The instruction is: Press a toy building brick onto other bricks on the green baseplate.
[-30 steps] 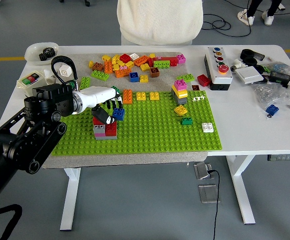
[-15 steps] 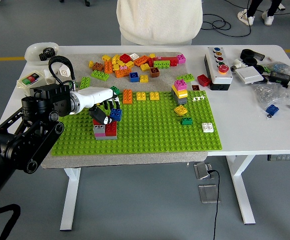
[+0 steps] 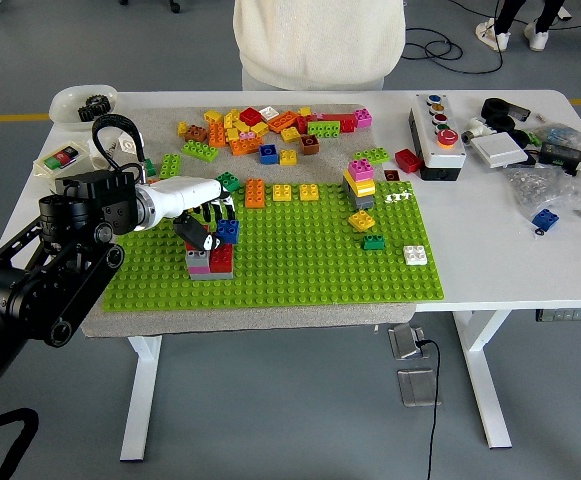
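One hand is in view: the left hand (image 3: pixel 198 205), white-shelled on its black arm, reaches in from the left over the near-left part of the green baseplate (image 3: pixel 300 260). Its fingers curl downward around a blue brick (image 3: pixel 228 231), so I judge it clamped on that brick, though the thumb hides part of the grip. The right hand is out of sight.

The relation that matters: the red-and-grey stack (image 3: pixel 211 260) stands on the baseplate just near of the hand and slightly left of the blue brick, almost under the fingertips. The blue brick looks to sit a little far and right of the stack's top, not squarely over it, and whether they touch cannot be told. I judge the next move calls for a short shift toward the near-left, then a press straight down.

Farther right stands a taller stack topped in pink (image 3: pixel 360 184), well apart from the hand. Loose bricks (image 3: pixel 260 128) lie beyond the baseplate's far edge, where a chair with a white cover (image 3: pixel 320 40) stands.
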`<move>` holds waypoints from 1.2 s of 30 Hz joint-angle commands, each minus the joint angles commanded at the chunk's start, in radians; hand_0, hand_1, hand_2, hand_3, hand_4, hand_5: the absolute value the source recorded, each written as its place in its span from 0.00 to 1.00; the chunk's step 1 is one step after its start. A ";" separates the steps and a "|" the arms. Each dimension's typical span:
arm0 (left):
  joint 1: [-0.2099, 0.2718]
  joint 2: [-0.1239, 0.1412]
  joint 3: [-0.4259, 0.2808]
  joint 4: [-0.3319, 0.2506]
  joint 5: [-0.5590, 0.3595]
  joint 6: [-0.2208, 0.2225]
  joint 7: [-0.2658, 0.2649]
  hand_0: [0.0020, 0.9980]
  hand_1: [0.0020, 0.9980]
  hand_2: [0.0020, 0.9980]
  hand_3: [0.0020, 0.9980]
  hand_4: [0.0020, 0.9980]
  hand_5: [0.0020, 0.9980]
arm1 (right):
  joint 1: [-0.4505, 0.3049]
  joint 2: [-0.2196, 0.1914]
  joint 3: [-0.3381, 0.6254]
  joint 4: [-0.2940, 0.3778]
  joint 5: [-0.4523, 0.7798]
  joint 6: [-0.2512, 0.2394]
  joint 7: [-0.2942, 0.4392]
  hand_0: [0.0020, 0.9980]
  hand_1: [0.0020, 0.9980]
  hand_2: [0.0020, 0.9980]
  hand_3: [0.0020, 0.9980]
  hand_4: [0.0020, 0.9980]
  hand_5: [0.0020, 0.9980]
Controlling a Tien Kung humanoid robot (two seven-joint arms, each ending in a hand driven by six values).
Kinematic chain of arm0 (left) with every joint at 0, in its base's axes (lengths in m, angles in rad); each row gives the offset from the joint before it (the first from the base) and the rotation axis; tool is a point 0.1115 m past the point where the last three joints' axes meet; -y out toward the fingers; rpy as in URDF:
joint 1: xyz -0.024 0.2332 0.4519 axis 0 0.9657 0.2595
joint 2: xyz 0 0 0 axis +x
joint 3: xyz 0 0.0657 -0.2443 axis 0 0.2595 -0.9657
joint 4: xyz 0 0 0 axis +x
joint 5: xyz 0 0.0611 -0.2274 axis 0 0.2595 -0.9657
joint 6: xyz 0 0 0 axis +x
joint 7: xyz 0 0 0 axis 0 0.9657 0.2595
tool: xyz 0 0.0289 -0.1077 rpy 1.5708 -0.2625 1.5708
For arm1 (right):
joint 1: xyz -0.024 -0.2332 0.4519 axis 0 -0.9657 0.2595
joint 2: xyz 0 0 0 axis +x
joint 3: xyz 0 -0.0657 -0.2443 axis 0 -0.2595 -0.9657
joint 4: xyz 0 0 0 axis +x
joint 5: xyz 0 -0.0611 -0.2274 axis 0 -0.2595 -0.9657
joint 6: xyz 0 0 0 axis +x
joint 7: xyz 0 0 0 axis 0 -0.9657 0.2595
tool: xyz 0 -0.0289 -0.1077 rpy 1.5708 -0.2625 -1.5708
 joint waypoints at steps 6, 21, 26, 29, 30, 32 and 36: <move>0.003 0.002 -0.002 -0.004 0.000 -0.008 0.002 0.63 0.60 0.56 0.54 0.43 0.07 | -0.001 0.000 0.000 0.000 0.000 0.000 0.000 0.75 0.64 0.68 0.61 0.87 0.52; 0.007 0.002 -0.005 -0.028 0.000 -0.026 0.006 0.63 0.60 0.56 0.54 0.42 0.06 | 0.000 0.000 -0.002 0.000 0.001 -0.001 -0.001 0.75 0.64 0.68 0.61 0.87 0.52; 0.006 -0.002 -0.003 -0.033 0.000 -0.027 0.010 0.62 0.59 0.56 0.54 0.42 0.06 | -0.001 0.000 -0.001 0.000 -0.001 -0.001 -0.001 0.75 0.64 0.68 0.61 0.87 0.52; 0.005 -0.003 -0.004 -0.029 0.000 -0.026 0.012 0.62 0.59 0.56 0.54 0.42 0.05 | -0.001 0.000 -0.001 0.000 -0.001 -0.001 -0.001 0.75 0.64 0.68 0.61 0.87 0.52; 0.005 -0.003 -0.004 -0.028 0.000 -0.026 0.012 0.62 0.59 0.56 0.54 0.42 0.05 | -0.001 0.000 -0.001 0.000 -0.001 -0.001 -0.001 0.75 0.64 0.68 0.61 0.87 0.52; 0.004 -0.004 -0.005 -0.023 0.000 -0.026 0.011 0.62 0.59 0.56 0.54 0.42 0.05 | -0.001 0.000 0.000 0.000 -0.002 0.000 -0.001 0.75 0.64 0.68 0.61 0.87 0.52; 0.004 -0.005 -0.006 -0.018 0.000 -0.026 0.011 0.63 0.59 0.56 0.54 0.43 0.05 | 0.000 0.000 0.001 0.000 -0.002 -0.001 -0.001 0.75 0.64 0.68 0.61 0.87 0.52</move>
